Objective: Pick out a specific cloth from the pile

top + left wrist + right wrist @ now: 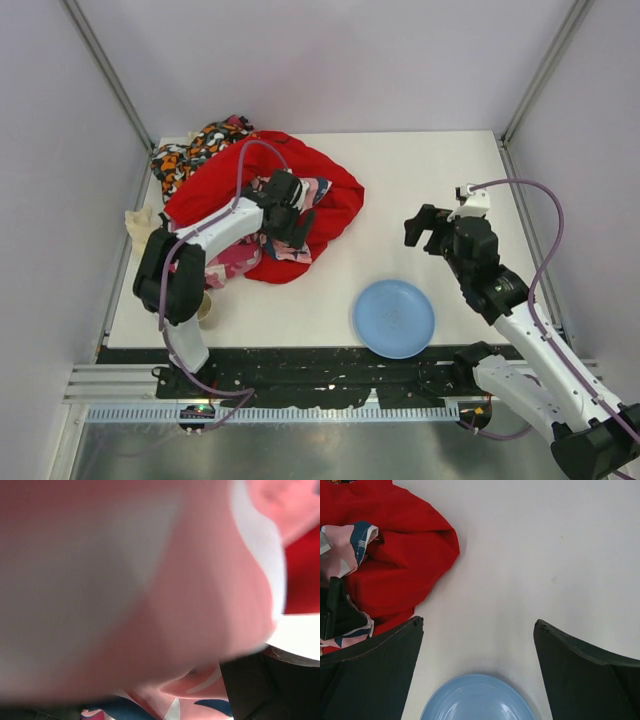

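The pile point(250, 200) lies at the table's back left: a big red cloth point(335, 200), a black-and-orange print point(190, 150), a magenta floral cloth point(235, 262) and a pale pink patterned cloth point(312, 192). My left gripper point(290, 222) is down in the pile on the pink patterned cloth point(200, 692). Its jaws stand apart, with one black finger point(250, 690) showing; blurred pink fabric covers most of the left wrist view. A small pale whitish cloth point(140, 222) lies at the table's left edge, partly under my left arm. My right gripper point(428, 235) point(479, 625) is open and empty over bare table.
A blue plate point(394, 318) point(477, 700) sits near the table's front edge, just below my right gripper. The red cloth point(405, 555) shows at the left of the right wrist view. Frame posts stand at the back corners.
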Available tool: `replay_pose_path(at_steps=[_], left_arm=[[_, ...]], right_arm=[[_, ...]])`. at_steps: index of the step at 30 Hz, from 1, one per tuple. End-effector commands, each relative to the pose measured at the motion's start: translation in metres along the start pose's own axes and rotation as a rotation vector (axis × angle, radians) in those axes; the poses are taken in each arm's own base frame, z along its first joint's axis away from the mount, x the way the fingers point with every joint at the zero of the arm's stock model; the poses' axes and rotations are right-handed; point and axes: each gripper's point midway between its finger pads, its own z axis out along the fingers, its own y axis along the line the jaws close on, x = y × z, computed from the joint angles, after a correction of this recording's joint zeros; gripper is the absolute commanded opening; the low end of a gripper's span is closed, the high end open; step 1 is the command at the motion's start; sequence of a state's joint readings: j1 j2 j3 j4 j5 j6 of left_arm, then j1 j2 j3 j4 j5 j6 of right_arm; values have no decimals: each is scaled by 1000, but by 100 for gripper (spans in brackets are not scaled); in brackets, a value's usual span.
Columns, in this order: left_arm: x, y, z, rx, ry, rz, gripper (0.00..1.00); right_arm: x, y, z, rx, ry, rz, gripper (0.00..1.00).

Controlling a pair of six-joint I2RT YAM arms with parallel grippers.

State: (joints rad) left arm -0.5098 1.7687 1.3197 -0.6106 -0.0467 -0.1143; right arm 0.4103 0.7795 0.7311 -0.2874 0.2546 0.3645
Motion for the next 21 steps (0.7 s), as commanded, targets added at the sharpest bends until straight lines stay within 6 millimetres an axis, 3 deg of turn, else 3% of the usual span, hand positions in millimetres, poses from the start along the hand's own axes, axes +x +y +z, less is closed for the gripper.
replay_pose_path(at_steps=[1, 7, 13, 21], left_arm=[[13, 9, 7, -66, 108, -19, 100], [37, 11, 28, -107, 242, -51, 100], [56, -8, 40, -52, 286, -77, 100], [84, -15, 58, -251, 368, -164, 95]], right_arm=[[-9, 3, 5, -8, -61, 39, 95], [-7, 3, 10, -3, -60, 42, 95], [5, 3, 14, -15, -43, 64, 95], [6, -1, 10, -11, -83, 109, 95]])
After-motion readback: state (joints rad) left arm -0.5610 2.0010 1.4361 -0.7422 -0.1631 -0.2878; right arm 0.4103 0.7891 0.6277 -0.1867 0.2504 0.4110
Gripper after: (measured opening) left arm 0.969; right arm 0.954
